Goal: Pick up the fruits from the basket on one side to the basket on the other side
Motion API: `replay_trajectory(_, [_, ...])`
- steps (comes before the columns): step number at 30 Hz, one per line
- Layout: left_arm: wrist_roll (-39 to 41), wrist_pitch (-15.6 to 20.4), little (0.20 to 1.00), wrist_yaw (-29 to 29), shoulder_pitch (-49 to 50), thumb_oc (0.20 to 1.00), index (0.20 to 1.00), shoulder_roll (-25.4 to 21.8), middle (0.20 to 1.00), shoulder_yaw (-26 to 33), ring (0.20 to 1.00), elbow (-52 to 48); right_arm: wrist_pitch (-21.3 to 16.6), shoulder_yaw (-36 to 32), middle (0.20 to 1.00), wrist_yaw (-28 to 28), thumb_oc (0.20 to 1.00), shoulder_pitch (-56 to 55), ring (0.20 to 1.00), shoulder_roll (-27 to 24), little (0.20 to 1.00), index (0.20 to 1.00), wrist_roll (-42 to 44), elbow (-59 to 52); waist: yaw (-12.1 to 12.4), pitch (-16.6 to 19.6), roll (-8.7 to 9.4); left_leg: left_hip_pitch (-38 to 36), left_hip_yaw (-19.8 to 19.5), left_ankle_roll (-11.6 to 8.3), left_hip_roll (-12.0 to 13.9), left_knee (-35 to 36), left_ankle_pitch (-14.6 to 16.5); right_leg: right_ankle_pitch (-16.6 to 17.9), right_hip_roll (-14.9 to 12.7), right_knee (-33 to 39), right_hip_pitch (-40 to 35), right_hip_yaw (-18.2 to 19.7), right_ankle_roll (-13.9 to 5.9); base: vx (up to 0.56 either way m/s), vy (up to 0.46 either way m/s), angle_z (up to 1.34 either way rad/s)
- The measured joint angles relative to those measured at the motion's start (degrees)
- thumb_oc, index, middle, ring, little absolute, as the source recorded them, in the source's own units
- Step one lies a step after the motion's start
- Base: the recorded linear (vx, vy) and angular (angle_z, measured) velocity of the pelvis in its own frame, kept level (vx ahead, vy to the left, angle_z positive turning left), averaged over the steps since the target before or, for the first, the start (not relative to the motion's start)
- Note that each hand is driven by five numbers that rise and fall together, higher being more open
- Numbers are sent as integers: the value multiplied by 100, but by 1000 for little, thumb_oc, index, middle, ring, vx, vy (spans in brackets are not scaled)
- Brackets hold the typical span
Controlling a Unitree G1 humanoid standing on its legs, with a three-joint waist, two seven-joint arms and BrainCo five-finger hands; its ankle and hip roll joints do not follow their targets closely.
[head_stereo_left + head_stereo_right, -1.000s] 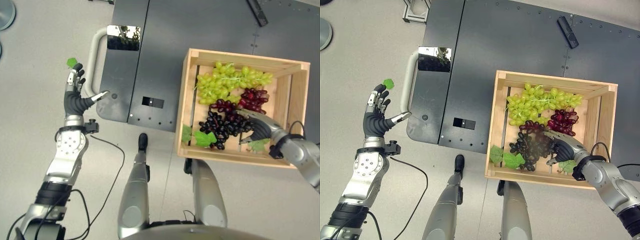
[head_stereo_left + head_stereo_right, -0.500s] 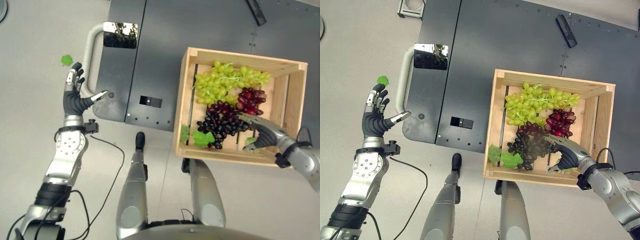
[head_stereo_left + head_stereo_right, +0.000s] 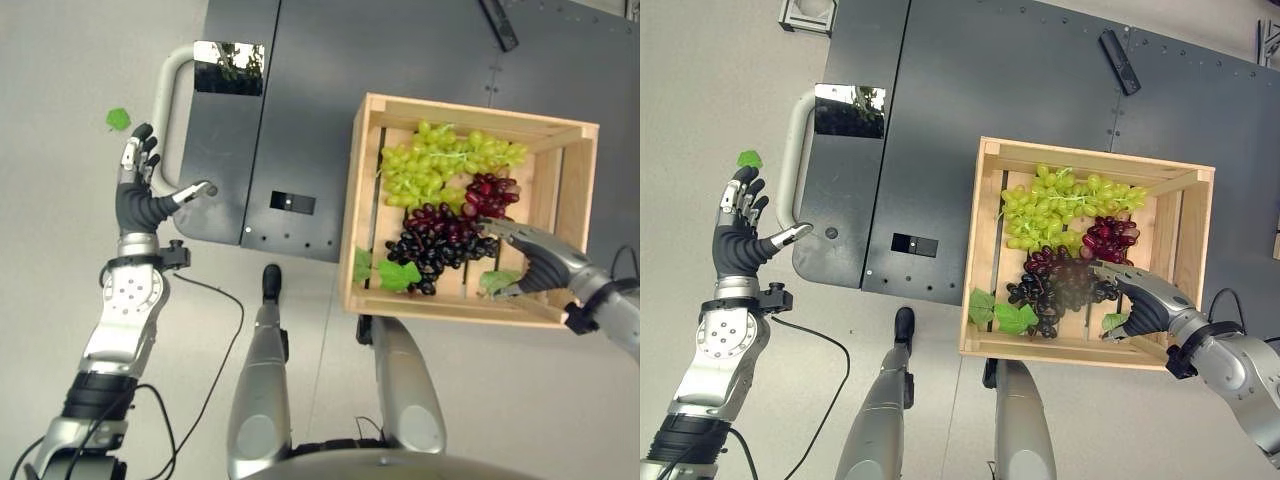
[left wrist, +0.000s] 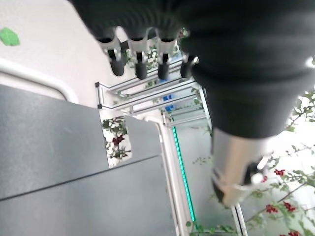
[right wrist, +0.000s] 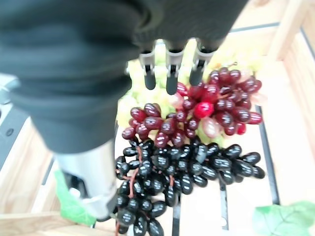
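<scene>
A wooden crate (image 3: 357, 200) stands on a dark platform and holds three bunches of grapes: green (image 3: 440, 165) at the far side, red (image 3: 490, 192) to the right, and dark purple (image 3: 440, 240) near the front. My right hand (image 3: 540, 262) is inside the crate at its near right corner, just right of the dark bunch. It is open, its fingers (image 5: 170, 73) are relaxed, and it holds nothing. In the right wrist view the dark bunch (image 5: 182, 172) and the red bunch (image 5: 221, 103) lie past the fingers. My left hand (image 3: 135, 205) is raised open, far left.
The crate sits on a dark grey cart deck (image 3: 300, 100) with a pale curved handle (image 3: 163, 110) beside my left hand. A loose green leaf (image 3: 118, 119) lies on the floor. Green leaves (image 3: 385, 273) lie in the crate's front. A black bar (image 3: 497, 22) lies far back.
The camera has shifted. My right hand has risen a little beside the dark bunch, holding nothing. The left hand keeps its pose.
</scene>
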State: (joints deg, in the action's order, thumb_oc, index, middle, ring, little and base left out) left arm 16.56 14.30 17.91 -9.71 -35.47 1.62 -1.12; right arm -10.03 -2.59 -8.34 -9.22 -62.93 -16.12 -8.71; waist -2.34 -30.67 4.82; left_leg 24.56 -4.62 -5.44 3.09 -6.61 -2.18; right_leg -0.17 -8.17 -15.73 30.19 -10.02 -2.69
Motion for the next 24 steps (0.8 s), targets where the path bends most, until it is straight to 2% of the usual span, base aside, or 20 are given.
replay_trajectory(10, [0,0,1000,0,2,1000,1000,-4,1000,0,1000,0,0,32,1000,-8,1000,1,1000,2,1000,1000,4,5,16,0,0,3,-3,-3,-1,0,-2,0,-1,0,0,0,0,0,0,0])
replay_trajectory(19, [0,0,1000,5,-2,1000,1000,-8,1000,-2,1000,-2,0,339,1000,-69,1000,16,1000,22,1000,1000,4,15,20,0,0,69,-19,-3,-3,-4,-2,-2,-2,1,53,0,-3,0,0,0])
replay_trajectory(24, [0,-2,1000,12,-14,1000,1000,-108,1000,-8,1000,-10,21,585,1000,-46,1000,303,1000,202,1000,1000,1,275,28,0,-1,302,-27,-21,0,-54,-14,10,1,-16,263,-2,9,0,0,0])
